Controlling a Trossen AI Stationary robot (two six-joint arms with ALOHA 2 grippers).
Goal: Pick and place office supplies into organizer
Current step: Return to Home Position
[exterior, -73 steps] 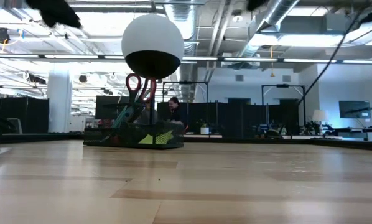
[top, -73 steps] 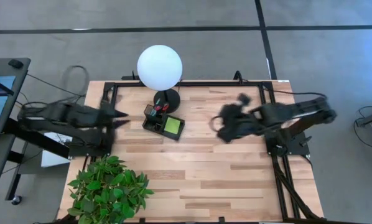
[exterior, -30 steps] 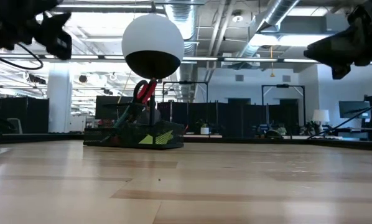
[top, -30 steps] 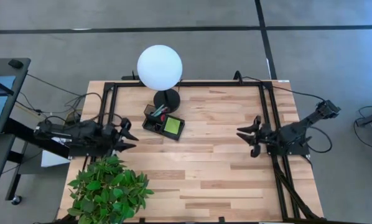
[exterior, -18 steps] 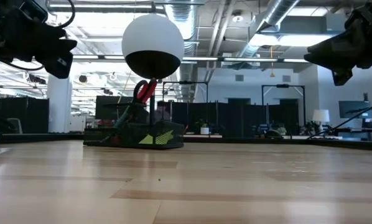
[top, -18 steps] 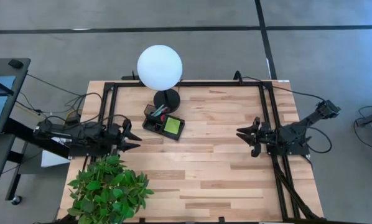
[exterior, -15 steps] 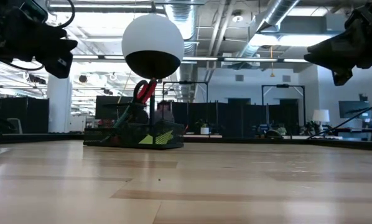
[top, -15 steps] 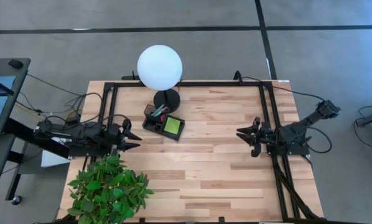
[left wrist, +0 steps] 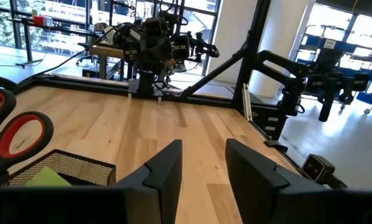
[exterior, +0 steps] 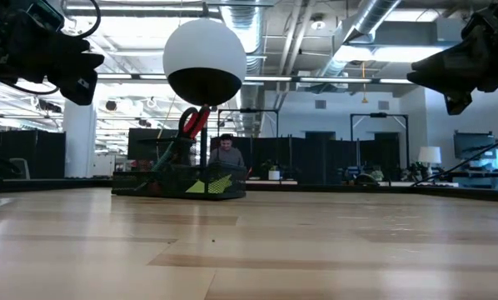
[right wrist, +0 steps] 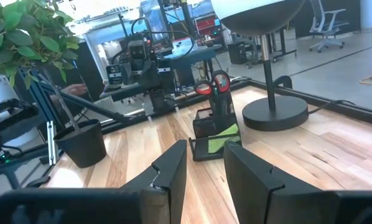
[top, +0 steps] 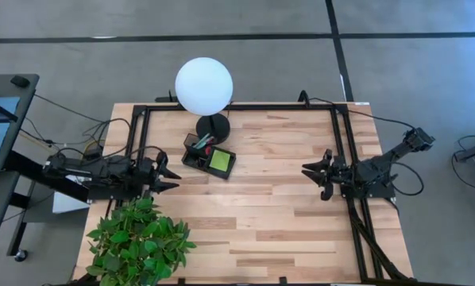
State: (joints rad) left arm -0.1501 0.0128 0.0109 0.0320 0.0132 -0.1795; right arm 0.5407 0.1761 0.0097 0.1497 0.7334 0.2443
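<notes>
The black organizer [top: 209, 157] stands on the table in front of the lamp base [top: 212, 125]. The red-handled scissors [exterior: 192, 121] stick up out of it, handles up, and the lime-green sticky-note pad [top: 219, 160] lies in its near compartment. My left gripper [top: 172, 179] hovers open at the table's left edge, pointing level toward the right. In the left wrist view the scissors' handles [left wrist: 18, 130] and the organizer's mesh wall [left wrist: 68, 167] show beside the left gripper [left wrist: 203, 168]. My right gripper [top: 310, 176] hovers open at the right side, facing the organizer [right wrist: 214, 140].
A white globe lamp [top: 203, 86] rises behind the organizer. A potted plant [top: 138, 242] fills the near left corner. A black frame rail [top: 237, 106] runs round the table. Bare wood lies between the two grippers. A person [exterior: 226, 154] sits far behind the table.
My left gripper has tipped up to level and sunk a little at the table's left edge, then kept still. The organizer has not moved, but the scissors in it have shifted and turned.
</notes>
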